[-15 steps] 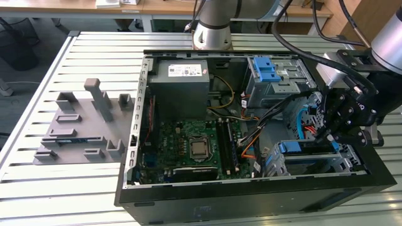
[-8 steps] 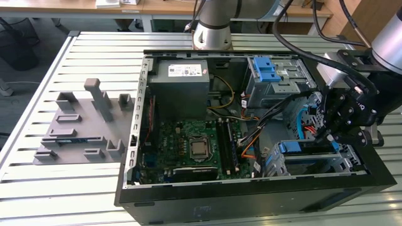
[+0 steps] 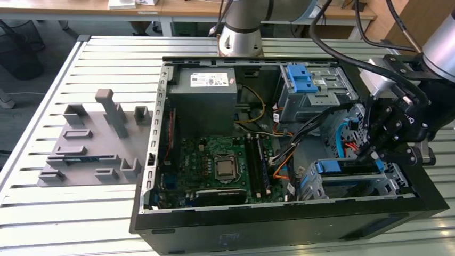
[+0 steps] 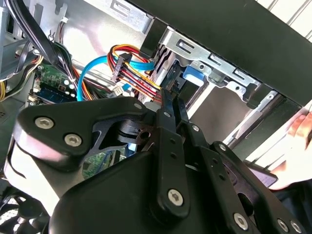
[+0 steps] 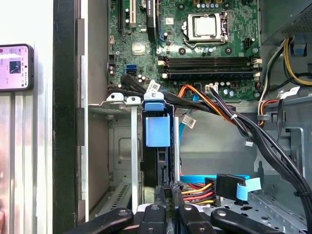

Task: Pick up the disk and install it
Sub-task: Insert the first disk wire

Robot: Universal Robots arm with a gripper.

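Gripper (image 3: 374,154) hangs inside the open computer case (image 3: 284,224), fingers pinched narrow on nothing — the disk (image 5: 157,161) sits edge-on in the drive cage (image 5: 122,146) just beneath its fingertips, blue latch (image 5: 158,127) beyond.

Open black PC tower (image 3: 284,221) lying on its side on a slatted metal table (image 3: 42,213). Inside you've got the green motherboard (image 3: 213,160) with a silver CPU in its socket (image 3: 226,168), a grey power supply (image 3: 206,98) with a white sticker, and a metal drive bay with a blue latch (image 3: 307,85). Orange, red and yellow cables (image 5: 197,187) run next to a flat blue data cable (image 5: 243,184). A grey plastic fixture (image 3: 92,141) sits on the table toward the exterior view's left, and a phone (image 5: 16,67) is held just beside the case.
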